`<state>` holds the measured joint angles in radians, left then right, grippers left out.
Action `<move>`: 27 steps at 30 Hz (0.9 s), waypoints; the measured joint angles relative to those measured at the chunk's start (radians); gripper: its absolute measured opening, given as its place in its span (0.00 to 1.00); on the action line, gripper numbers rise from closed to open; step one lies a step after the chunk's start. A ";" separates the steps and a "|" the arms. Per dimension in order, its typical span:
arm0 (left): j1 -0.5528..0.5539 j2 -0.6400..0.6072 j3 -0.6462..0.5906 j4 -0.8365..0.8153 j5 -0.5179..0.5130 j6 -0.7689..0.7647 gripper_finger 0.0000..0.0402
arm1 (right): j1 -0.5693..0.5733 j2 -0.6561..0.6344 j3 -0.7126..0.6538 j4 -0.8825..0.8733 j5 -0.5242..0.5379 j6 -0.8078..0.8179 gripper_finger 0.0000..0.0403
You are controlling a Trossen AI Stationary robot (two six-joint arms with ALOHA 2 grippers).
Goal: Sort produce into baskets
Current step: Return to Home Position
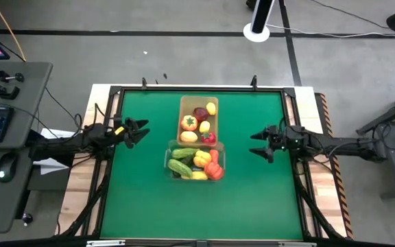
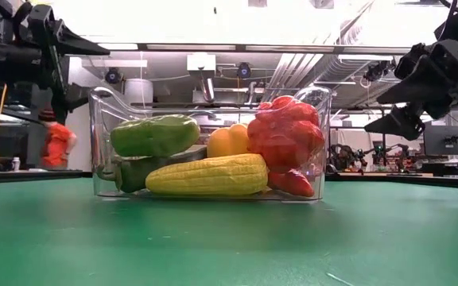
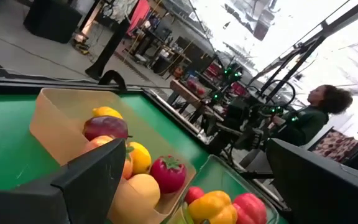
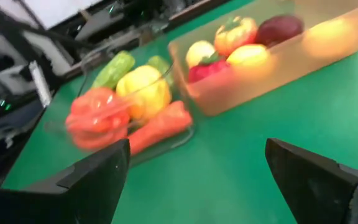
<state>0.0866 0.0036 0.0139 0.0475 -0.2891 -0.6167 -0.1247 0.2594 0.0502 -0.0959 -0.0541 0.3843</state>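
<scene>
Low view: green table (image 2: 229, 238) in the foreground. The clear bin (image 2: 100, 119) stands on it, long side toward the camera. Packed inside, left to right:
- green cucumber (image 2: 155, 135) on top, a second green piece (image 2: 133, 171) under it
- yellow corn cob (image 2: 207, 175) lying along the front wall
- yellow pepper (image 2: 229, 141) behind the cob
- knobbly red piece (image 2: 285, 131) piled high at the right end, a smaller red piece (image 2: 293, 184) below it

Both arms hang raised above the table, one on each side of the bin.

High view: the tan bin (image 1: 182, 110) sits just behind the clear bin, its short end against the clear bin's long side; I cannot tell whether the walls touch. It holds:
- dark red apple (image 1: 201, 113)
- lemon (image 1: 211, 108)
- orange-striped round piece (image 1: 189, 123)
- two more yellow pieces
- a red one (image 1: 208, 138) at the near end

Left gripper (image 1: 145, 132): over the left part of the table, level with the tan bin and well apart from it. Fingers are spread wide with nothing between them. The left wrist view confirms the gap.

Right gripper (image 1: 254, 145): over the right part of the table, level with where the two bins meet, apart from both. Fingers are spread wide and empty, and the right wrist view shows bare green between them.

Far background, left wrist view: a person (image 3: 312, 109) in a dark green top, beyond the table among the lab benches.
</scene>
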 joint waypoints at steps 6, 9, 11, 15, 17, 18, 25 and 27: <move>0.000 0.000 0.000 0.002 0.000 0.000 0.94 | 0.065 0.069 0.000 0.000 0.003 -0.008 0.91; 0.000 0.000 0.000 0.002 0.001 0.000 0.94 | 0.079 0.097 0.000 0.000 0.008 0.008 0.91; 0.000 0.000 0.000 0.002 0.001 0.000 0.94 | 0.082 0.107 0.000 -0.001 0.008 0.069 0.91; 0.000 0.000 0.000 0.002 0.002 0.000 0.94 | 0.082 0.108 0.000 -0.001 0.009 0.180 0.91; 0.000 0.000 0.000 0.002 0.002 0.000 0.94 | 0.081 0.107 0.000 0.000 0.009 0.212 0.91; 0.000 0.000 0.000 0.002 0.002 0.000 0.94 | 0.081 0.107 0.000 0.000 0.009 0.223 0.91; -0.003 0.000 -0.002 0.007 0.002 0.000 0.94 | 0.081 0.107 0.000 0.000 0.009 0.219 0.91; -0.003 0.000 -0.002 0.007 0.002 0.000 0.94 | 0.081 0.107 0.000 0.000 0.009 0.220 0.91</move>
<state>0.0839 0.0033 0.0124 0.0544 -0.2871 -0.6167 -0.0433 0.3661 0.0502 -0.0964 -0.0452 0.6047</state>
